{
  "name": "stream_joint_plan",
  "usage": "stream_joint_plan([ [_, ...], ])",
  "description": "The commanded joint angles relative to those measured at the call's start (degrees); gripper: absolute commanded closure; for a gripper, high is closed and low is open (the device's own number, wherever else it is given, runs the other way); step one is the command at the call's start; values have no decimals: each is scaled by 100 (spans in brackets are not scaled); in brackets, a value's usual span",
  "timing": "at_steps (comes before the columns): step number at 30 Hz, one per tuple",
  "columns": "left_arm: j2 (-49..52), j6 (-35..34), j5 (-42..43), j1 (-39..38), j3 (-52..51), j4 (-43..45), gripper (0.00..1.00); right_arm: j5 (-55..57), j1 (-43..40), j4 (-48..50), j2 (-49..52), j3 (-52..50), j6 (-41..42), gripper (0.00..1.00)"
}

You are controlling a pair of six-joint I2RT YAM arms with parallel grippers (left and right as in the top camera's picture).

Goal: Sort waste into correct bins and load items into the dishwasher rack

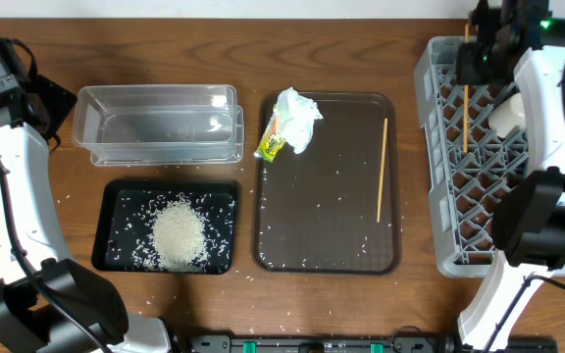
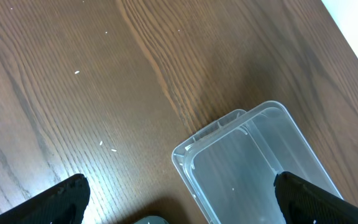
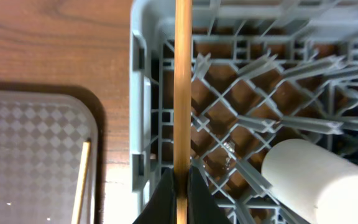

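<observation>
Your right gripper [image 3: 180,180] pinched a chopstick [image 3: 183,74] above the rack [image 3: 143,93], white cup [image 3: 316,180] already inside. A second chopstick [image 1: 382,169], tissue [image 1: 297,118] and wrapper [image 1: 271,145] lay unsorted on the brown tray [image 1: 332,226]; rice [image 1: 178,233] sat in the black tray [image 1: 116,196]; your left gripper [image 2: 182,202] gaped wide, empty.

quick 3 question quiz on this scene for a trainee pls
1. True or false: the right hand is shut on a chopstick over the dishwasher rack.
2. Where does the rice pile lie? A) dishwasher rack B) black tray C) brown tray
3. Fill in: the left hand is ___.
Key: 1 true; 2 B; 3 open
</observation>
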Motion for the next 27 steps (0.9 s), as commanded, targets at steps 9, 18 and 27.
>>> stream_joint_plan([
  [9, -76, -28, -28, 4, -2, -17, 2, -391, 44, 546, 31, -826, -17, 81],
  [18, -76, -28, -28, 4, -2, -17, 2, -586, 63, 361, -9, -811, 286, 29],
  [27, -76, -28, -28, 4, -2, -15, 2, -1917, 199, -7, -332, -811, 282, 27],
])
